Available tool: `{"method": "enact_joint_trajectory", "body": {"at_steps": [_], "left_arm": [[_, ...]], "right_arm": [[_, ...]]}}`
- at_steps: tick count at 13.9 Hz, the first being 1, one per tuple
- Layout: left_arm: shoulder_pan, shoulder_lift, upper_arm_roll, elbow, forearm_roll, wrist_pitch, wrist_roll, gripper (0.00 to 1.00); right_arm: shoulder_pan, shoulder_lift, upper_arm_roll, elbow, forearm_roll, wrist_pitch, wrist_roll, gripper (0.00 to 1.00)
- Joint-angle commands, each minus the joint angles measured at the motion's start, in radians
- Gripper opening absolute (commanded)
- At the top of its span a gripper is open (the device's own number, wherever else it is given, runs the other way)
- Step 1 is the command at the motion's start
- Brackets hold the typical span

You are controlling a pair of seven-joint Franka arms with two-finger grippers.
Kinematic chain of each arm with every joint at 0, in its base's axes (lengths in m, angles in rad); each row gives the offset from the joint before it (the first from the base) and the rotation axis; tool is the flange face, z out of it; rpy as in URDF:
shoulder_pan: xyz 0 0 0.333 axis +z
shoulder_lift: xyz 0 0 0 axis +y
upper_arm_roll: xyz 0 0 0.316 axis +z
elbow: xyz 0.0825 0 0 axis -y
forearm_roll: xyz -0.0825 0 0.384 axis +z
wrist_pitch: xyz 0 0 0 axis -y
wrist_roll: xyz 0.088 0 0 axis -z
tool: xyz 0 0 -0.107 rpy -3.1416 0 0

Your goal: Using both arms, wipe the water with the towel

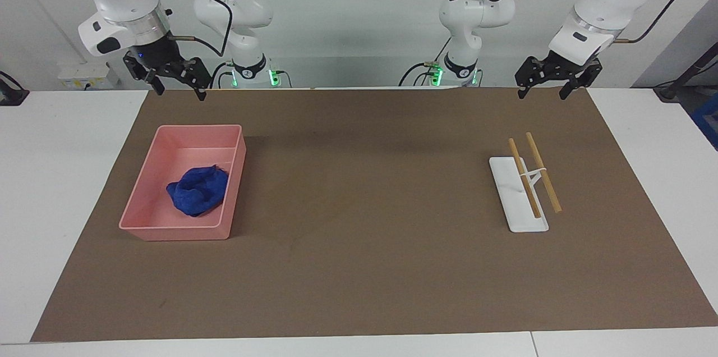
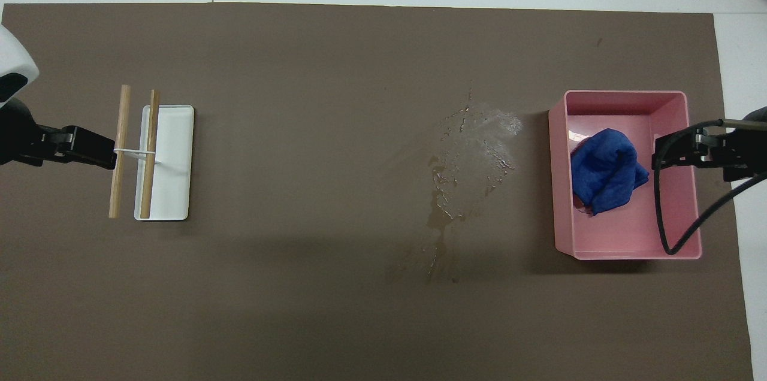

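Nearest the robots, both claws hang in the air over the mat's edge. The right claw is up near the pink tray's end of the desk, fingers spread and holding nothing. The left claw waits released above the mat at its own end. Farther out, the towel lies bunched in the pink tray, untouched. Toward the left arm's end sits a white dish with two wooden sticks across it. Between the two, water spreads on the mat.
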Motion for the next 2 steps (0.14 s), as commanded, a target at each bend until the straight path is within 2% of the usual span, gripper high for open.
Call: {"method": "enact_joint_trajectory", "body": {"at_steps": [1, 2], "left_arm": [[0.003, -0.022, -0.002, -0.023, 0.019, 0.003, 0.002, 1.00], [0.003, -0.022, 0.000, -0.023, 0.019, 0.003, 0.004, 1.00]], "right_arm": [[-0.010, -0.025, 0.003, -0.030, 0.023, 0.011, -0.010, 0.98], [-0.010, -0.025, 0.003, -0.030, 0.023, 0.011, -0.010, 0.98]]}}
